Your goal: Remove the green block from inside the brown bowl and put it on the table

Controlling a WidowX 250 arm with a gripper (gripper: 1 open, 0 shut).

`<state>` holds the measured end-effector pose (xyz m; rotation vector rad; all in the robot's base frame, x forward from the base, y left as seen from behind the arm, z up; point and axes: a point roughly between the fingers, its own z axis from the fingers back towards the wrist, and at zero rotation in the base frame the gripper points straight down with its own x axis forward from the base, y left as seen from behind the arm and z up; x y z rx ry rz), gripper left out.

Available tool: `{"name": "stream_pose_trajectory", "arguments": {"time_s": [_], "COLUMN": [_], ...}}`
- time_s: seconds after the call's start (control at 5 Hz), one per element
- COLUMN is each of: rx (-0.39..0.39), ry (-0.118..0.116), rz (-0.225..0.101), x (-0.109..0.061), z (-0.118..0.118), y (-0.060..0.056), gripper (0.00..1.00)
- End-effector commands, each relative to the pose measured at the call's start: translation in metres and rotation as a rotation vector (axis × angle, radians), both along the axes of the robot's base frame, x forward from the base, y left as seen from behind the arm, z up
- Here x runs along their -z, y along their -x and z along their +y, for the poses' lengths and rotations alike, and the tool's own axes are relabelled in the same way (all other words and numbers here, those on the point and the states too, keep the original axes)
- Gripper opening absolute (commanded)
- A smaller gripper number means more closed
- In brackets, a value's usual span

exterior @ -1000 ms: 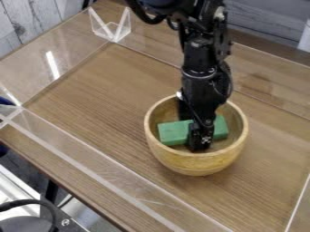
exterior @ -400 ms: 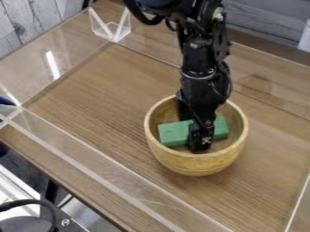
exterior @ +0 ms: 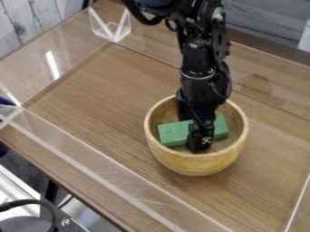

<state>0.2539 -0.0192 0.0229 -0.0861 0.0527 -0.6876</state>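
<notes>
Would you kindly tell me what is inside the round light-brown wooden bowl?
The round light-brown wooden bowl holds a flat green block and the black gripper, lowered into it. The gripper covers the middle of the block, so contact cannot be seen.

One black robot arm is reaching in from the top of the view, its upper links slanting down to a wrist that is standing close to vertical. The gripper (exterior: 200, 130) is pointing straight down with its jaws spread wide apart, fingertips sitting low inside the brown bowl (exterior: 169, 156). One finger (exterior: 204, 136) is showing in front of the green block (exterior: 175, 133), the other is mostly hidden behind the hand, and whether either is touching the block is unclear.
</notes>
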Motion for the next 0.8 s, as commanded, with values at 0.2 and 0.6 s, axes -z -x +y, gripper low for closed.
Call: {"name": "stream_pose_trajectory", "arguments": {"time_s": [0.2, 0.6], "rx": [-0.040, -0.056], "ry": [0.000, -0.005], "rz": [0.031, 0.040], "x": [0.0065, 0.0114], "z": [0.0066, 0.0104], "y": [0.0063, 0.0062], "gripper": [1.00, 1.00]}}
